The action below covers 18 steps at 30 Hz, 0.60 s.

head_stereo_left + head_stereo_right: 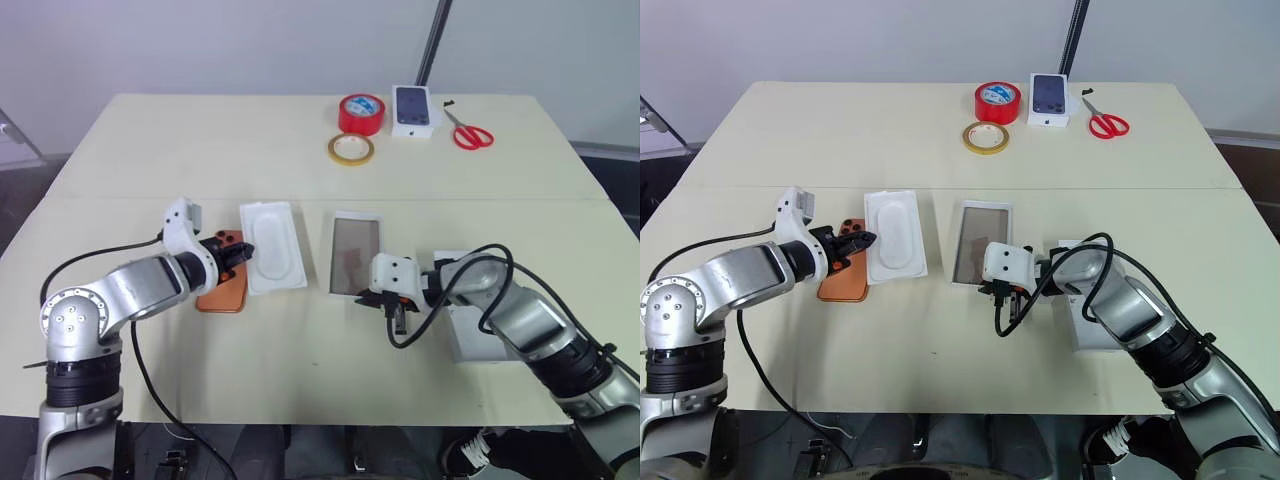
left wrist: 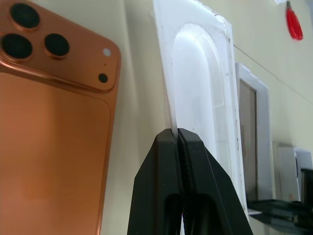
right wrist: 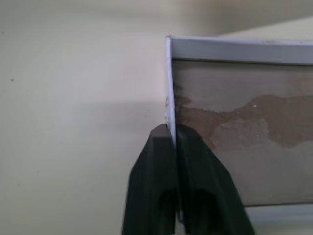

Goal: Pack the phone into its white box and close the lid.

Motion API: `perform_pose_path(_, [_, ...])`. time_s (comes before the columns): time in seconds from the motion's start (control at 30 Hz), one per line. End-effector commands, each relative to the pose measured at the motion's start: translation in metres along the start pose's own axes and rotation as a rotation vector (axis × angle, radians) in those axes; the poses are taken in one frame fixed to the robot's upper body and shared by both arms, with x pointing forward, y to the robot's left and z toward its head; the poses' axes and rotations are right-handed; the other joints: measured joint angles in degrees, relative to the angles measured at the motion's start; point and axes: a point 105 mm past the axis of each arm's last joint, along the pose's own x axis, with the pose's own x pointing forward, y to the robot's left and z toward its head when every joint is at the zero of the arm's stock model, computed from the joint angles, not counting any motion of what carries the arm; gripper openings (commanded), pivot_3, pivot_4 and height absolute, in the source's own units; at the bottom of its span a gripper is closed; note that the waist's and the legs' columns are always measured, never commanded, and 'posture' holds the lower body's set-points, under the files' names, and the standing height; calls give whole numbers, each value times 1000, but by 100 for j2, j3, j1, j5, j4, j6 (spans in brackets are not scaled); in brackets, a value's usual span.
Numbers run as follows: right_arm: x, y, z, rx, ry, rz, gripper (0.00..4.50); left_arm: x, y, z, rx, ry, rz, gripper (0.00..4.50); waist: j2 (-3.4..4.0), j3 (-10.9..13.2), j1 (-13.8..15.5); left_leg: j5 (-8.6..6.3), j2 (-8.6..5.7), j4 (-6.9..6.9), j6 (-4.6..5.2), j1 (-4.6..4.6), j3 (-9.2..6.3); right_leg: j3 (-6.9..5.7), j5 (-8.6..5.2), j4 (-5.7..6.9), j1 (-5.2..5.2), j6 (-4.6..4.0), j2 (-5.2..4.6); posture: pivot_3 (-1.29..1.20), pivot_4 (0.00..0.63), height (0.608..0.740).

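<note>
So you've got the big pale bench [image 1: 300, 150] with everything laid out across the near half. Largest first: the lid [image 1: 470, 335] sits at the near right, mostly under your right arm. Just left of it is the white box [image 1: 355, 252], open side up, brownish-grey inside, long axis running near to far. Left of that lies the flat white insert [image 1: 272, 246] with the oval recess, same orientation, and left again is the phone [image 1: 222, 290], camera side up, lenses at the far end, also lying near to far.

Your right gripper [image 3: 172, 132] has its fingers pressed together on the thin rim of the white box, at its near end. Your left gripper [image 2: 177, 134] is pinching the left edge of the insert, not the phone.

The bit that matters: the phone is just beside the left fingers, on their left, so the left arm is by far the nearer one. It has to travel right, past the insert, to reach the box. I'd guess the insert needs sorting first.

Far side: red tape roll [image 1: 361, 112], yellow tape ring [image 1: 351, 149], small white box picturing a dark phone [image 1: 416, 110], scissors [image 1: 468, 131].
</note>
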Motion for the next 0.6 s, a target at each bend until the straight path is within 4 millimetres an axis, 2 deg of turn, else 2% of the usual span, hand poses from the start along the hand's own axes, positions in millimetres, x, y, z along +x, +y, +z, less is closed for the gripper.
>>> perform_pose_path(0.03, [-6,14,15,-68,-23,26,64,-6,-13,6,24,-19,-47,0,0,0,8,0,0,0,0,0,0,0,0,0,0,0,0,0,150,740])
perform_pose_path(0.17, [-8,30,16,-85,-17,48,64,-6,-17,4,47,2,-59,0,0,0,4,0,0,0,0,0,-1,0,0,-2,2,0,0,0,150,740])
perform_pose_path(0.3, [-4,23,14,-84,-6,-26,64,-3,-22,-1,73,33,-77,0,0,0,-1,0,0,0,0,0,-1,-1,0,-1,2,0,1,0,150,740])
perform_pose_path(0.4, [-7,21,21,-36,-39,-34,920,0,-28,-6,83,53,-98,0,0,0,-1,1,0,-2,-1,1,-1,-1,0,-1,2,0,2,0,150,740])
perform_pose_path(0.5, [-21,9,31,-22,-94,-116,2457,5,-39,-13,88,73,-136,0,0,0,8,1,-1,-2,-1,0,0,-1,0,-2,1,0,1,0,150,740])
perform_pose_path(0.6, [-42,-4,27,17,-99,-183,3991,13,-49,-24,97,109,-153,0,-1,-1,25,1,-4,1,-1,0,-1,-1,0,-2,5,0,-1,0,150,740])
